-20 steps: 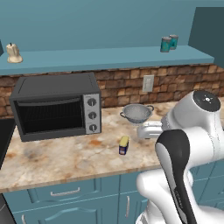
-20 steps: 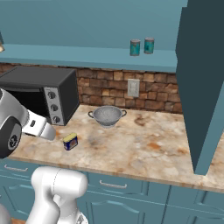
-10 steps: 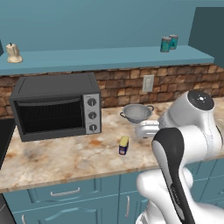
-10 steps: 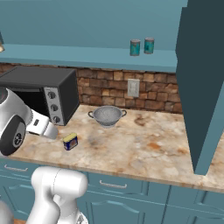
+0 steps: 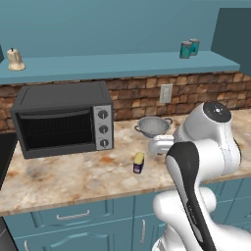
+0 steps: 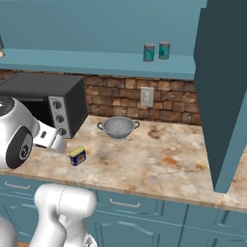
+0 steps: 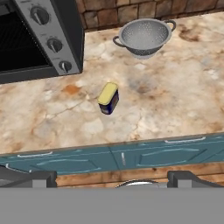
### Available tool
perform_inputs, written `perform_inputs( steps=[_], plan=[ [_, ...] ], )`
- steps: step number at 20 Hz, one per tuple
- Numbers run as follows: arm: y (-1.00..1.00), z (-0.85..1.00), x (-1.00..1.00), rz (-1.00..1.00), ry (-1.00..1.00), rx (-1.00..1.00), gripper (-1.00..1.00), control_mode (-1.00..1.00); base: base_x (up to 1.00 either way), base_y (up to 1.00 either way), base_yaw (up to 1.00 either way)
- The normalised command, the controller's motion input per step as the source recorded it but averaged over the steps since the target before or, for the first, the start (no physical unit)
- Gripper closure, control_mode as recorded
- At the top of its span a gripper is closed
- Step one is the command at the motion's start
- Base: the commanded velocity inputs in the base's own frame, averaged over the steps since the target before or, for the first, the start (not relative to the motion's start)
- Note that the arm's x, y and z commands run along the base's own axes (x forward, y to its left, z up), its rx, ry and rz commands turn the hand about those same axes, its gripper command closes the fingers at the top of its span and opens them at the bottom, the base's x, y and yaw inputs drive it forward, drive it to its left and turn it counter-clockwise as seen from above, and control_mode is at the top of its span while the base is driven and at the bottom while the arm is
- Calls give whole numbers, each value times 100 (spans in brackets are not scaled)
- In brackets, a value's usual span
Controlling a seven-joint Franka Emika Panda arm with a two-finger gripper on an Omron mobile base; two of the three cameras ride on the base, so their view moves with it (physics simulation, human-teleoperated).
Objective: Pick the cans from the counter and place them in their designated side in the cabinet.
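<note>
The dark blue can [image 5: 138, 163] with the yellow top lies on the counter [image 5: 59, 176], near the front edge and about midway between the toaster oven [image 5: 62, 118] and the steel colander [image 5: 153, 126]. It stands apart from both, with bare stone all around it. From the hand view it sits in the middle of the worktop [image 7: 175, 109], its yellow face [image 7: 107, 93] turned up and tilted toward the back wall, though I cannot tell if it is upright or tipped over. The right base view shows the same can [image 6: 77, 156] just in front of the oven's corner [image 6: 72, 103], close to the pale front edge.

Two more cans [image 5: 189, 48] stand upright side by side on the cabinet shelf [image 5: 117, 64], toward its right end, close together near the tall teal side panel [image 6: 224, 87]. In the right base view they are seen as a teal pair [image 6: 157, 51] against the plain back wall.

The gripper [image 7: 112, 175] hangs above the front edge of the counter, looking down over the drawer fronts [image 7: 122, 158]. Its two dark fingertips [image 7: 29, 177] stand far apart at the bottom corners of the hand view, with nothing between them.

A small pale object [image 5: 15, 60] rests at the left end of the shelf.
</note>
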Motion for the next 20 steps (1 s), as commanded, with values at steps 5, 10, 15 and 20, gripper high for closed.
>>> perform_inputs(
  steps=[5, 10, 15, 20],
  plan=[
    [3, -18, 10, 0, 0, 1, -100, -100, 0, 0, 0],
    [3, -19, 10, 0, 0, 1, -100, -100, 0, 0, 0],
    [1, -19, 7, 0, 0, 1, -100, -100, 0, 0, 0],
    [0, -20, 7, 0, 0, 0, -100, -100, 0, 0, 0]
  ],
)
